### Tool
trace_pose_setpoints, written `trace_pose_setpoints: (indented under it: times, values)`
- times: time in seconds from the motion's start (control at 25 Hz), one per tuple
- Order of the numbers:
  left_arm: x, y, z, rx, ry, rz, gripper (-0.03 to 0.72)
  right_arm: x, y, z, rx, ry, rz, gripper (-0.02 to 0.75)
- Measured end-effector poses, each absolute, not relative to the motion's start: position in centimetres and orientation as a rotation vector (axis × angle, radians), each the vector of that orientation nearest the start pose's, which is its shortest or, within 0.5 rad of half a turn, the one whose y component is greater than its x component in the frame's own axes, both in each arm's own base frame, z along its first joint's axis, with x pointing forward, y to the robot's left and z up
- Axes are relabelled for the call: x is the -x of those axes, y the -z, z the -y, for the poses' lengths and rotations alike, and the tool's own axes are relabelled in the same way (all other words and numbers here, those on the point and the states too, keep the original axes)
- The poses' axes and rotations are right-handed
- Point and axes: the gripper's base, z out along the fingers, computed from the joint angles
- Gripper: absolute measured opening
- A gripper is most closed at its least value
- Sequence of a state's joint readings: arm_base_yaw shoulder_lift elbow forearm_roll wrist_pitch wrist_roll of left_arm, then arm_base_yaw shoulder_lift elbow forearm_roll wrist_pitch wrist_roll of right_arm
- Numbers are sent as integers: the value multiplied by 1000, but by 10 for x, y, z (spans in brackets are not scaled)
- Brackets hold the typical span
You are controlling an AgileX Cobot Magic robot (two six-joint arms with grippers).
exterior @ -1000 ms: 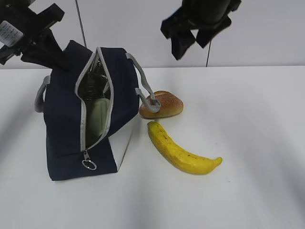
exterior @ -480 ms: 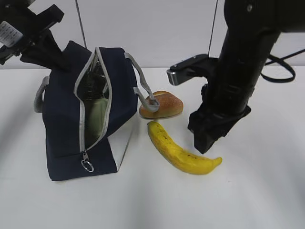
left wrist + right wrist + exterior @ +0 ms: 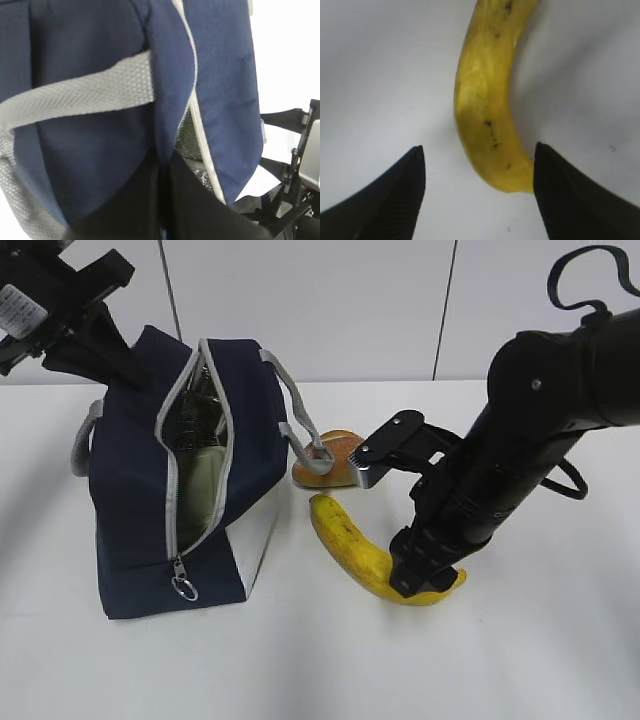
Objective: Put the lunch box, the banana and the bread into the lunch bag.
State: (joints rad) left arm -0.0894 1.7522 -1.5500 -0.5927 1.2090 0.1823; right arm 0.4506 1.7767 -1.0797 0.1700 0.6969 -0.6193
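The navy lunch bag (image 3: 130, 500) stands at the left with its zipper open. The sage-green lid of the lunch box (image 3: 205, 490) shows inside the opening. My left gripper (image 3: 122, 368) is shut on the bag's upper rear fabric; in the left wrist view (image 3: 165, 170) the dark fingers pinch navy cloth (image 3: 90, 165). The banana (image 3: 345, 540) lies on the table to the right of the bag. My right gripper (image 3: 425, 575) is open and low over its right end; in the right wrist view the gripper (image 3: 479, 150) straddles the banana's tip (image 3: 485, 100). The bread (image 3: 335, 455) lies behind the banana, partly hidden.
A grey strap handle (image 3: 300, 435) hangs off the bag toward the bread. A metal ring zipper pull (image 3: 184, 587) hangs at the bag's front. The white table (image 3: 520, 660) spreads to the right and the front. A white wall stands behind.
My right arm has come down from above the table to the banana's right end, its jaws open. The left gripper and the bag have not moved.
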Motion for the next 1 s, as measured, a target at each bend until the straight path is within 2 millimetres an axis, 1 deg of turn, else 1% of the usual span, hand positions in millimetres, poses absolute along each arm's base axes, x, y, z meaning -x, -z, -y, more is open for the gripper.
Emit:
trace_pose_setpoints:
  times: [0.12,0.2,0.28,0.44,0.56,0.76,0.84,1.0]
  values:
    - [-359,-313,80,-175,807,-2758,0,-303,-179,-157,1356,-128,-2470,498]
    - [-359,-313,80,-175,807,-2758,0,-305,-176,-158,1363,-125,-2455,499]
    - [-359,-313,80,-175,807,-2758,0,-306,-170,-160,1374,-143,-2459,510]
    - [-359,-313,80,-175,807,-2758,0,-308,-156,-165,1401,-194,-2456,567]
    - [-359,-313,80,-175,807,-2758,0,-311,-148,-166,1400,-198,-2456,578]
    - [-359,-313,80,-175,807,-2758,0,-314,-128,-168,1410,-202,-2485,580]
    - [-359,-313,80,-175,808,-2759,0,-316,-126,-169,1405,-206,-2488,561]
    - [-359,-313,80,-175,808,-2759,0,-318,-127,-170,1401,-207,-2482,407]
